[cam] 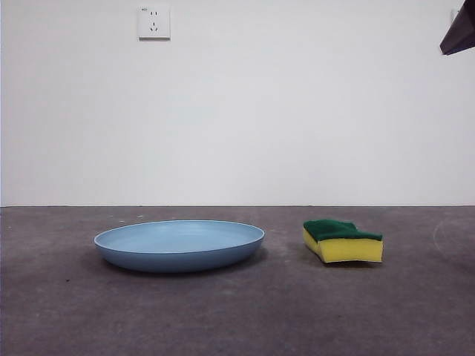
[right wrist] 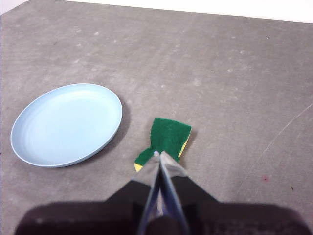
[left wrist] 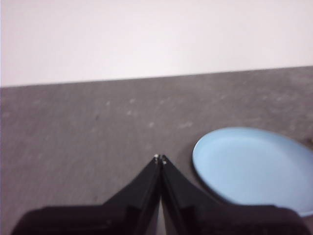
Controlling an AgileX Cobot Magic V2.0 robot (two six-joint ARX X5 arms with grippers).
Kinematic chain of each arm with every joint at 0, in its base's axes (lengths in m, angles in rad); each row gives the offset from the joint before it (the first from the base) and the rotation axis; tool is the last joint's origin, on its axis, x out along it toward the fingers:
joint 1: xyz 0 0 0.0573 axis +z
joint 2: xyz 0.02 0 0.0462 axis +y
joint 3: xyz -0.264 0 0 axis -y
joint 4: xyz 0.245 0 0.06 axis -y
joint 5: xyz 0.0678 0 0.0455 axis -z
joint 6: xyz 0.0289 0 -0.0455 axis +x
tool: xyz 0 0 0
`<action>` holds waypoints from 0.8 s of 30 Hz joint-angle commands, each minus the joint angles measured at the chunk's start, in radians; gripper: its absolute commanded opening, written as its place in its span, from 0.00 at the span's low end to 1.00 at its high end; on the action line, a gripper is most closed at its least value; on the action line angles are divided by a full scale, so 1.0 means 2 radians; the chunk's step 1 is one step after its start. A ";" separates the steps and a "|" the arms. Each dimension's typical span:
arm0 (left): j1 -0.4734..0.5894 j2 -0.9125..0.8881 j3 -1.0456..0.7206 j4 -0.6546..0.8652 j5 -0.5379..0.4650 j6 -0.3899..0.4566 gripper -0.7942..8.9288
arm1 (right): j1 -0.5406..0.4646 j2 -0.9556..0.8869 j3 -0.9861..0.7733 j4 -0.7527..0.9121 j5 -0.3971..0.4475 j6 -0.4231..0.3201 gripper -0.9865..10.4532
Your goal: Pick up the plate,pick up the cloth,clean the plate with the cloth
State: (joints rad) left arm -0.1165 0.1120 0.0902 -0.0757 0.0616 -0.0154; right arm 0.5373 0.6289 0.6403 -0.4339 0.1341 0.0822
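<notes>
No grasp yet. Left tool (left wrist: pixel 160 159) pressed together, plate (left wrist: pixel 254 169) on table (left wrist: pixel 88 137) just beside its tips. Right tool (right wrist: pixel 159 155) pressed together above sponge (right wrist: pixel 167 138). Next: spread, descend.

The setting is a bare robot test bench, probably in a laboratory. A plain white wall (cam: pixel 297 111) backs the work surface and carries only a white electrical socket (cam: pixel 154 22) left of centre. The table (cam: pixel 237 319) has a dull grey, slightly scuffed covering with faint pale marks. Black robot hardware (cam: pixel 459 33) enters at the upper right corner. No household furnishings appear.
</notes>
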 commanded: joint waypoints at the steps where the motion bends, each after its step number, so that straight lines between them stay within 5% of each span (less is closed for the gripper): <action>1: 0.010 -0.021 -0.022 -0.001 -0.001 -0.008 0.08 | 0.000 0.000 -0.004 0.003 0.002 0.001 0.09; 24: 0.030 -0.054 -0.044 -0.052 -0.004 -0.019 0.08 | 0.000 0.000 -0.004 0.003 0.002 0.001 0.09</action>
State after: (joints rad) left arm -0.0597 0.0048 0.0174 -0.1814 0.0544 -0.0460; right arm 0.5373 0.6289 0.6403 -0.4339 0.1345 0.0822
